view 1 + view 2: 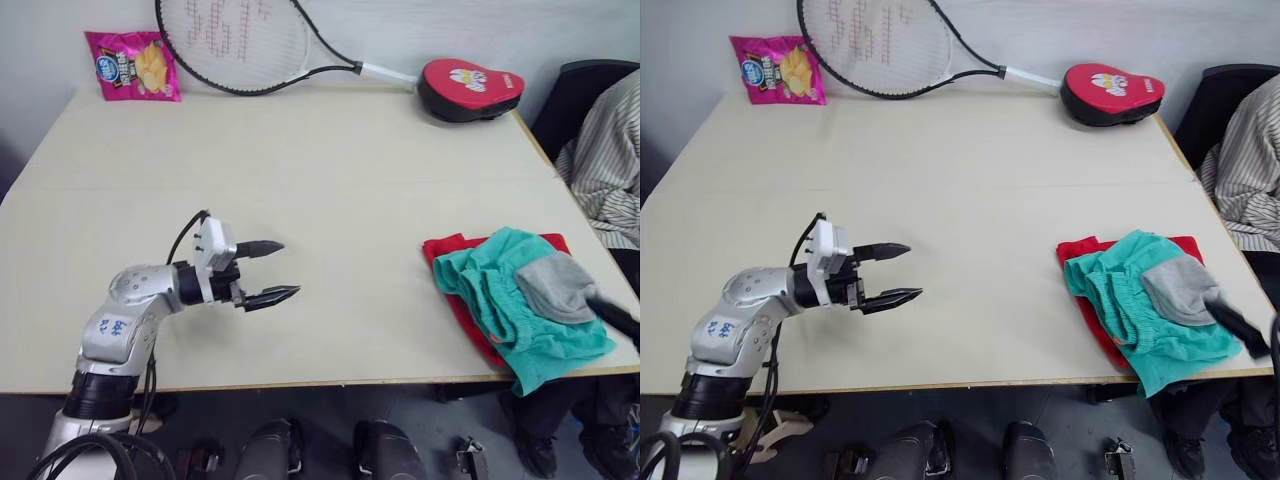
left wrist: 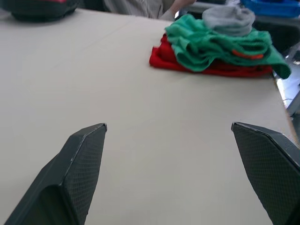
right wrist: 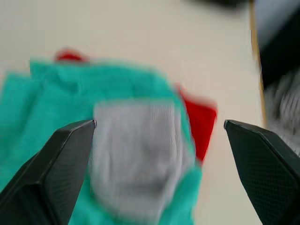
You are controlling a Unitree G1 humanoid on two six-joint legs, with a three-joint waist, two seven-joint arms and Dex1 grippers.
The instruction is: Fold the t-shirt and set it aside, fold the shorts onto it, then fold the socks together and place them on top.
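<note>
At the table's right front edge lies a stack. The folded red t-shirt (image 1: 446, 250) is at the bottom, the teal shorts (image 1: 497, 300) are folded over it, and the grey socks (image 1: 555, 286) lie on top. My right gripper (image 3: 159, 123) hovers just above the socks, open, with nothing between its fingers; one of its black fingers (image 1: 614, 316) shows at the socks' right side. My left gripper (image 1: 290, 268) is open and empty over bare table at the front left, pointing towards the stack.
Along the table's (image 1: 330, 180) far edge lie a pink crisp bag (image 1: 133, 65), a tennis racket (image 1: 240, 40) and a red padded case (image 1: 468, 88). A person in a striped shirt (image 1: 610, 160) sits beside the right edge.
</note>
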